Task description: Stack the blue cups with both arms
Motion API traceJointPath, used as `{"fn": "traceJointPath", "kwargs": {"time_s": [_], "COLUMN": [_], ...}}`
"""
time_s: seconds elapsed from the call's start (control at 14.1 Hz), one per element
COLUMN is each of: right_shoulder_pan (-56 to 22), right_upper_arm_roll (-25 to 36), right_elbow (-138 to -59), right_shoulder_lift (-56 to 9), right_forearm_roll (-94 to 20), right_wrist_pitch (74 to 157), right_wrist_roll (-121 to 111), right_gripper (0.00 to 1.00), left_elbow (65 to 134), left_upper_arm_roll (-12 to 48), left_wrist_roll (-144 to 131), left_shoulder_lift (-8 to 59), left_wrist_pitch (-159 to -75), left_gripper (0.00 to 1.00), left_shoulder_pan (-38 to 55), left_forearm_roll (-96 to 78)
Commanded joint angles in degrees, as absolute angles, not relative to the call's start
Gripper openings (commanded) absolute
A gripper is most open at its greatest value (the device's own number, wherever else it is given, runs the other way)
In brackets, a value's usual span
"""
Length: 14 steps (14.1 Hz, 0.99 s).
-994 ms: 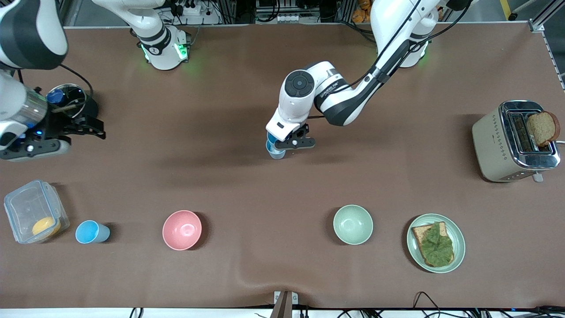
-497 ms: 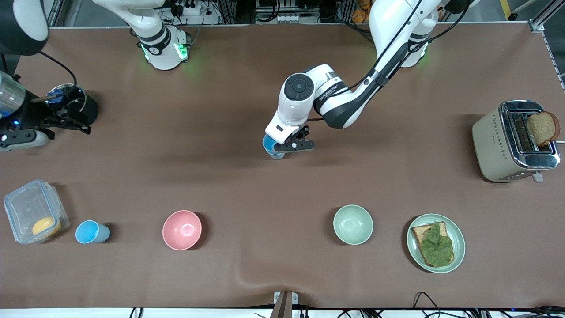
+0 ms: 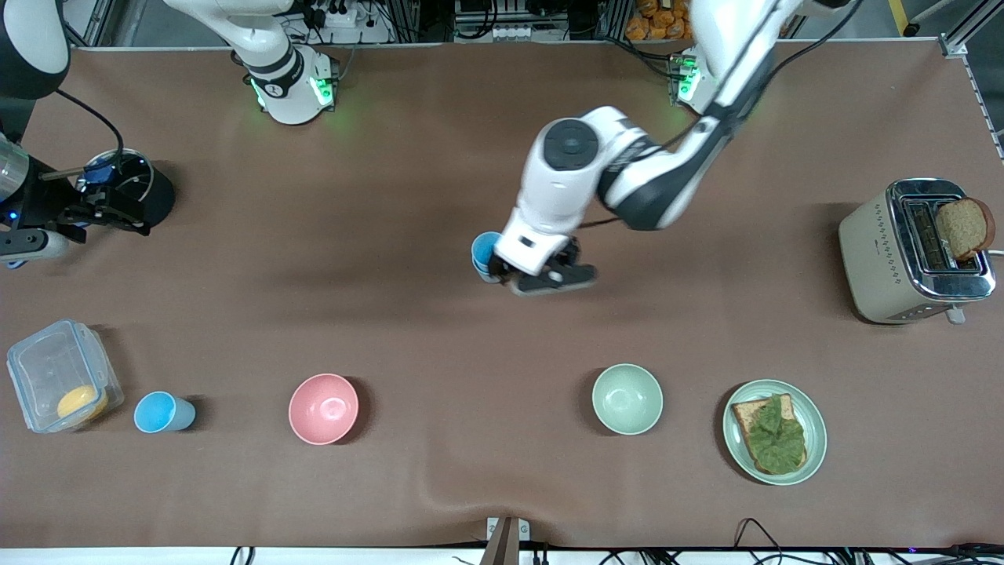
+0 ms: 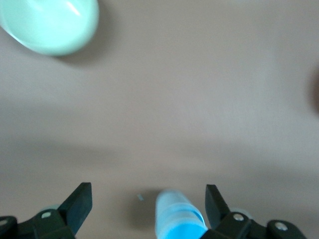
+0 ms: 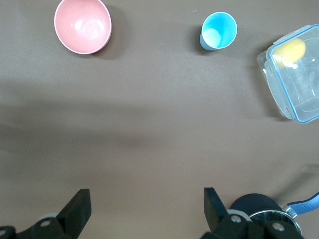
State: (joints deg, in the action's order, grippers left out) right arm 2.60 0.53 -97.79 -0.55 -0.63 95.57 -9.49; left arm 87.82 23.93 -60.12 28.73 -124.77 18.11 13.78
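Note:
Two blue cups stand stacked in the middle of the table. My left gripper is open and empty, raised just beside the stack on the left arm's side. In the left wrist view the stack shows below the open gripper, close to one finger and untouched. A single blue cup stands upright near the front camera, toward the right arm's end; it also shows in the right wrist view. My right gripper is open and empty over the right arm's end of the table.
A pink bowl and a pale green bowl stand in the row nearest the front camera. A clear box sits beside the single cup. A black pot sits under the right gripper. A plate of bread and a toaster stand toward the left arm's end.
My left gripper has let go of the stacked cups, risen and shifted toward the left arm's end. My right gripper has drawn back toward the right arm's end of the table.

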Motion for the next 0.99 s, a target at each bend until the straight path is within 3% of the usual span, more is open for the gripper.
{"fn": "traceJointPath", "kwargs": {"time_s": [0.0,0.28,0.5,0.78,0.92], "right_shoulder_pan": [1.93,2.11,1.93,1.67,1.76], "right_upper_arm_roll": [0.88,0.88,0.88,0.7,0.7], "right_elbow": [-96.77,-96.42,-96.06,-96.06,-96.06], "right_shoulder_lift": [-0.62,-0.7,-0.62,-0.53,-0.53], "right_forearm_roll": [-0.09,-0.26,-0.26,-0.35,-0.61], "right_wrist_pitch": [94.66,94.57,94.4,93.87,93.6], "right_wrist_roll": [-9.32,-9.14,-9.14,-9.14,-9.14], "right_gripper": [1.0,1.0,1.0,1.0,1.0], "left_elbow": [86.23,83.32,83.93,86.2,88.76], "left_upper_arm_roll": [23.73,23.82,24.25,23.73,19.98], "left_wrist_roll": [-56.18,-51.95,-47.84,-38.08,-31.24], "left_shoulder_lift": [24.27,21.54,17.24,14.16,9.34], "left_wrist_pitch": [-119.72,-115.06,-106.82,-102.57,-102.05], "left_gripper": [1.0,1.0,1.0,1.0,1.0], "left_shoulder_pan": [11.45,2.13,-2.88,-4.83,-3.7], "left_forearm_roll": [15.03,15.03,14.33,14.06,11.62]}}
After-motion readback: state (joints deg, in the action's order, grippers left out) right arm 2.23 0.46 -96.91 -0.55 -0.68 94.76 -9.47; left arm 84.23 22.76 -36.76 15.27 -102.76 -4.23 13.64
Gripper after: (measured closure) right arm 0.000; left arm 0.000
